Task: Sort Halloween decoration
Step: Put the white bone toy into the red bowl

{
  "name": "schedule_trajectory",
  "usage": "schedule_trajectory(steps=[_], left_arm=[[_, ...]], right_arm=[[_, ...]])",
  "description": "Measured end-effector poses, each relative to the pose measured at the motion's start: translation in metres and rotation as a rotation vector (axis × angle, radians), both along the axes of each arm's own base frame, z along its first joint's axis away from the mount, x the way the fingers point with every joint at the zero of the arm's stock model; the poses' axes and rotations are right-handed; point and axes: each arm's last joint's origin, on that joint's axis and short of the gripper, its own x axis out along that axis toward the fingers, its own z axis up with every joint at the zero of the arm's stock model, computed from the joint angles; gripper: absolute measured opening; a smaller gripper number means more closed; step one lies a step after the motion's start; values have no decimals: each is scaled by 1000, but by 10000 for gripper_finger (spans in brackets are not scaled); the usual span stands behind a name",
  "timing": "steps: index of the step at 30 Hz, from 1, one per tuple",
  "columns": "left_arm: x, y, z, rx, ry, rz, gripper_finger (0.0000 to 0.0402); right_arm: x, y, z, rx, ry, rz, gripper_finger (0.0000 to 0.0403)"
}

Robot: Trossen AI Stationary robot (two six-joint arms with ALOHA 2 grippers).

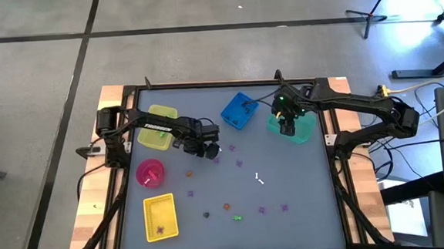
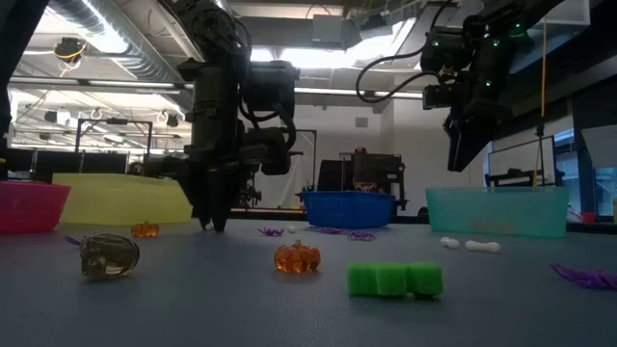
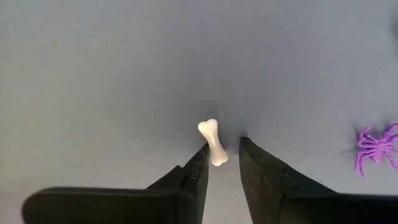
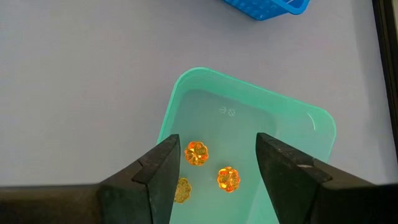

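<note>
Nearest the low camera, a green block trinket (image 2: 395,280), an orange pumpkin (image 2: 296,258) and a dark rounded piece (image 2: 109,254) are seen lying on the grey table (image 1: 303,181); what the dark piece depicts cannot be made out.

Of the larger things, the table is cut off at the bottom edge of the high view. The left arm (image 1: 157,128) is seen reaching toward the table's middle, and the right arm (image 1: 360,108) is held over the teal bin (image 1: 296,129). A blue bin (image 1: 239,110), a yellow bin (image 1: 155,128), a pink bowl (image 1: 150,173) and a yellow tray (image 1: 160,217) are ranged around the table; the yellow bin is partly covered by the left arm from above.

The left gripper (image 3: 222,163) is lowered to the table surface, its fingers partly closed about a small white bone (image 3: 213,142) but with a gap visible on one side; whether the bone is actually pinched cannot be told. From above, the bone is mostly hidden under the gripper. A purple spider (image 3: 375,146) is shown beside it in the left wrist view, cut off at the edge.

The right gripper (image 4: 214,163) is held empty with fingers spread above the teal bin. Only its wrist view reveals three orange pumpkins inside (image 4: 227,178), one partly hidden by a finger. Other trinkets (image 1: 233,212) are scattered across the table, too small from above to identify.
</note>
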Motion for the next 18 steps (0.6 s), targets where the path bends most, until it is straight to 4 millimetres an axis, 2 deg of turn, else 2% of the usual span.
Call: schedule_trajectory(steps=[9, 18], left_arm=[[1, 0, 0, -3, -6, -1, 37], [0, 0, 0, -1, 0, -2, 17]], right_arm=[[0, 0, 0, 0, 0, 0, 209], [0, 0, 0, 0, 0, 0, 209]])
